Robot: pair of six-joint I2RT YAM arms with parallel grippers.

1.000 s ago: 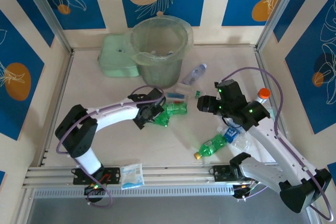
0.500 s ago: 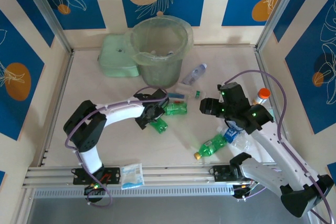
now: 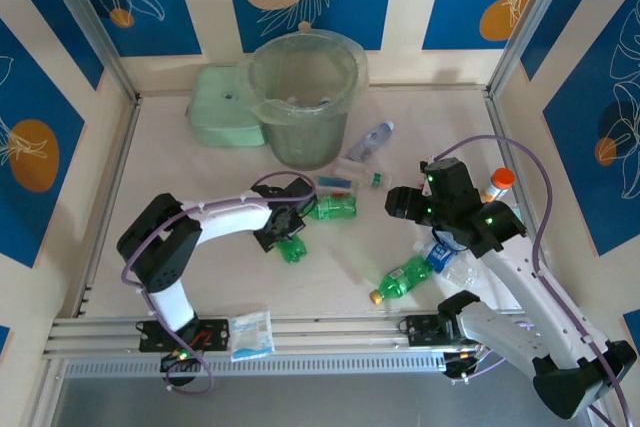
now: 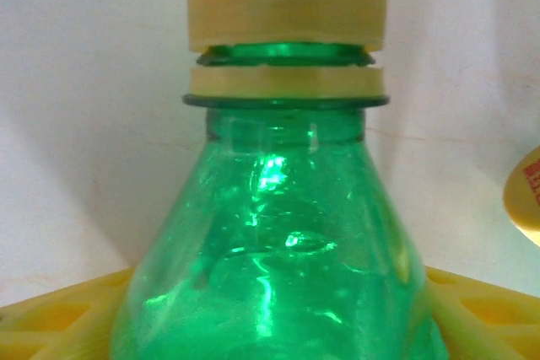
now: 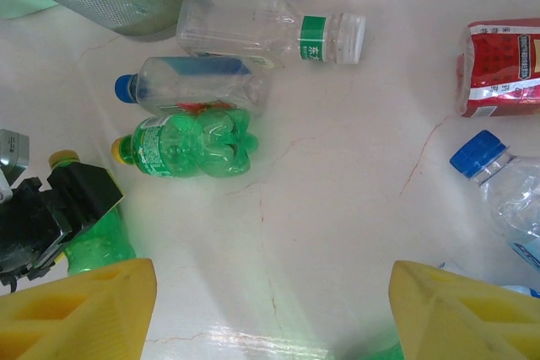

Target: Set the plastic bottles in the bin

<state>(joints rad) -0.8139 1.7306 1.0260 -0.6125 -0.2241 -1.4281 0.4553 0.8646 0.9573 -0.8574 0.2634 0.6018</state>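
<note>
Reaching from its base at the near left, the left arm was bent sharply at the elbow, with its forearm low over the desk (image 3: 170, 167) and pointing toward the middle. The left gripper (image 3: 279, 229) had its jaws closing around a green bottle (image 4: 278, 242) with a yellow cap. This bottle lay on the desk, well apart from the bin (image 3: 300, 137) at the far side. The right arm rose in a high arc, and the right gripper (image 3: 398, 203) hung above the desk with jaws released, grasping nothing.
</note>
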